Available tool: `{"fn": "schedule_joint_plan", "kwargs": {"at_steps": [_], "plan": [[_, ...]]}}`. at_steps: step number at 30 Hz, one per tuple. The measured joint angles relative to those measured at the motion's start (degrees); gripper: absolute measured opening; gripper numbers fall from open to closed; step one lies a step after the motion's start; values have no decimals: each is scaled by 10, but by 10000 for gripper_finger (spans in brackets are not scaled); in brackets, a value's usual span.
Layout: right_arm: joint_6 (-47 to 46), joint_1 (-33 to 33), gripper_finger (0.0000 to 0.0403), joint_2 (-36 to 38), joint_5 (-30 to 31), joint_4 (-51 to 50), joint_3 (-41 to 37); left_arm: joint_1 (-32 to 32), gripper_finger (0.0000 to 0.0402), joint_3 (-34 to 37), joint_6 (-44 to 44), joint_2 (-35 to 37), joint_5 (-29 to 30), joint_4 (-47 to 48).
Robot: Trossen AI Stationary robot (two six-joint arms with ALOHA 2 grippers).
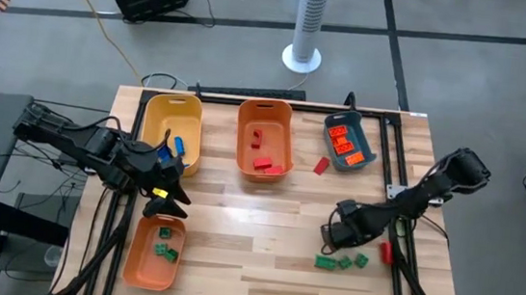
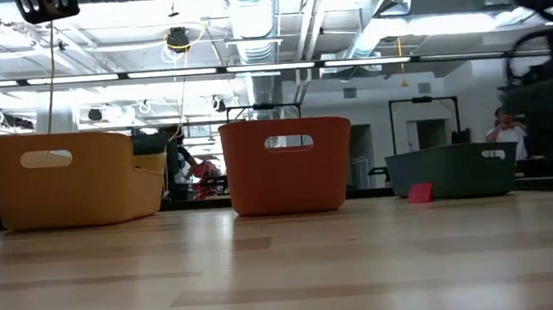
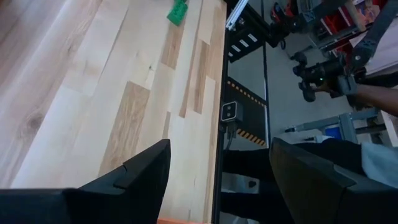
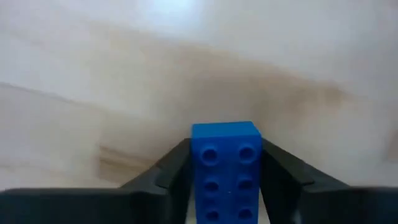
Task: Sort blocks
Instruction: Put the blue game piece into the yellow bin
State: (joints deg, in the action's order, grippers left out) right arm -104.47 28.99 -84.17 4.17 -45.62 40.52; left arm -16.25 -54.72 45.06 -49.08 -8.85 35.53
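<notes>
Small studded blocks lie about the table. Three green blocks (image 1: pixel 340 261) and a red block (image 1: pixel 386 251) lie at the near right, and another red block (image 1: pixel 321 165) lies by the teal bin. My right gripper (image 1: pixel 334 236) hangs low just beyond the green blocks, shut on a blue block (image 4: pixel 225 168). My left gripper (image 1: pixel 169 200) is open and holds nothing (image 3: pixel 217 149). It hovers at the far end of the near-left orange bin (image 1: pixel 151 253), which has green blocks (image 1: pixel 166 251) lying in it. My right gripper pinches the blue block between its two fingers, one on each long side (image 4: pixel 194 163). The studded face (image 4: pixel 225 180) is turned toward the wrist camera, and the fingers run along the block's length. The wood is close behind it; whether the block touches the table I cannot tell.
Three bins stand along the far edge. The yellow bin (image 1: pixel 173 127) holds blue blocks (image 1: pixel 178 146), the orange bin (image 1: pixel 264 136) holds red blocks, and the teal bin (image 1: pixel 349 142) holds orange blocks. Bare wood lies between the arms at mid-table. Black frame rails run along both sides.
</notes>
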Motion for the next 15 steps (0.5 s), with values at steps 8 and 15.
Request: {"fn": "schedule_joint_plan", "kwargs": {"at_steps": [8, 15], "plan": [[163, -93, 92, 27, 20, 19, 17, 0, 267, 0, 2, 0, 5, 30], [413, -180, 112, 86, 39, 202, 31, 0, 267, 0, 2, 0, 87, 29]]}}
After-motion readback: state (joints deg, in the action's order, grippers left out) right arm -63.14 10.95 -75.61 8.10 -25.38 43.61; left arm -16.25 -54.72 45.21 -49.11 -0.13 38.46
